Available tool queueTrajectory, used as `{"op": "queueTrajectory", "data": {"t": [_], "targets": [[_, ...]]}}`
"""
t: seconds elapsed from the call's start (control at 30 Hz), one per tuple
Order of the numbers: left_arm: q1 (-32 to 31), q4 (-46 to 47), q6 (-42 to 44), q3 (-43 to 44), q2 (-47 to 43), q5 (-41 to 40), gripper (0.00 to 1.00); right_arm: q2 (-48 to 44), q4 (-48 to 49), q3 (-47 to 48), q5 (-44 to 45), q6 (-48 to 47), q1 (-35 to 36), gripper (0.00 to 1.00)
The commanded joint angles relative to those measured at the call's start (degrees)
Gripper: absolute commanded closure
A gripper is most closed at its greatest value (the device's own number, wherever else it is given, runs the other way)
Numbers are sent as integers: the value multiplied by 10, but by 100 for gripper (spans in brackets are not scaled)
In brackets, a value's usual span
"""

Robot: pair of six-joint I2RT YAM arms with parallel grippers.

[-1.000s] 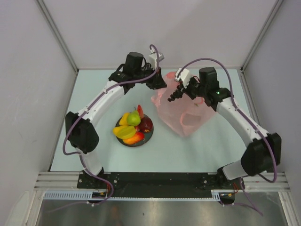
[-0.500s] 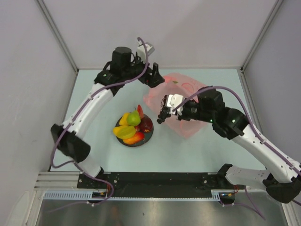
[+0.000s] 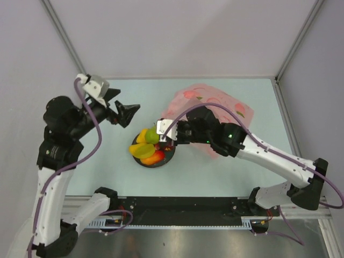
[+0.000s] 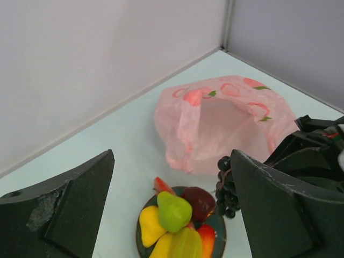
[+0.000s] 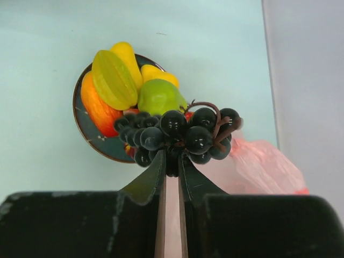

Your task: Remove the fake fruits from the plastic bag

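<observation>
The pink plastic bag [image 3: 215, 105] lies slack at the back right, its mouth toward the plate [image 4: 226, 118]. Several fake fruits, among them a green pear [image 4: 174, 209] and yellow and orange pieces [image 3: 146, 149], are piled on a dark blue plate [image 3: 169, 157]. My right gripper [image 5: 172, 161] is shut on the stem of a dark grape bunch [image 5: 183, 134] and holds it high above the plate's right rim [image 3: 171, 141]. My left gripper [image 3: 122, 105] hangs open and empty, left of and above the plate [image 4: 172, 161].
Grey walls with metal posts close in the table at the back and on both sides. The right arm [image 3: 258, 153] stretches across the bag's near side. The left arm [image 3: 62, 140] stands over the table's left edge.
My left gripper opened, let go of the bag and swung back to the left. The bag sank flat. My right gripper carried the grapes from the bag to the plate.
</observation>
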Motion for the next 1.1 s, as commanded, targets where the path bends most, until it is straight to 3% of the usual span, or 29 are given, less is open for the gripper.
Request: {"op": "queueTrajectory", "data": {"t": [0.0, 0.23, 0.5, 1.07], "targets": [[45, -33, 30, -34, -45, 1, 5, 36, 80, 19, 20, 5, 8, 100], [98, -26, 11, -77, -88, 12, 5, 92, 115, 21, 28, 20, 24, 100], [99, -13, -5, -111, -90, 35, 5, 143, 116, 18, 36, 35, 65, 100], [99, 3, -26, -146, -106, 46, 6, 205, 167, 21, 85, 17, 81, 100]]}}
